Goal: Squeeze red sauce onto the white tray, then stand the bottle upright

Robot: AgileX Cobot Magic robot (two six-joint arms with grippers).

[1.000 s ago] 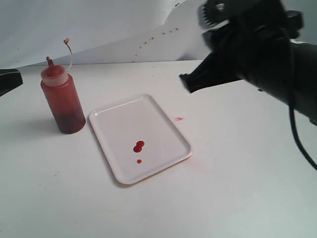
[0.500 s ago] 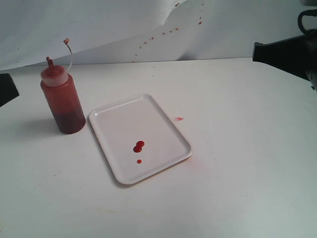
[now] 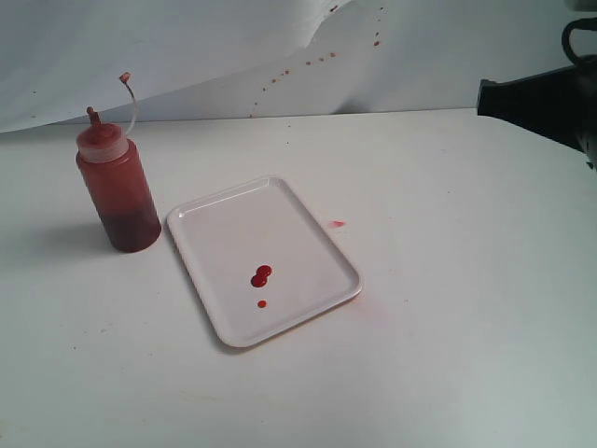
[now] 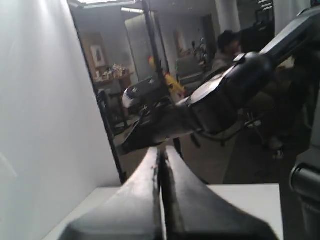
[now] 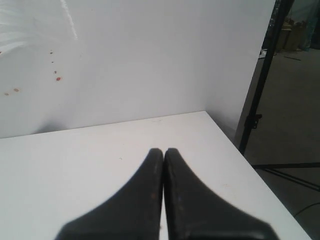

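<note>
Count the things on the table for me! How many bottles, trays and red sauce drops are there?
bottle: 1, standing upright
white tray: 1
red sauce drops: 3 on the tray, two touching and one smaller apart
Total: 5
</note>
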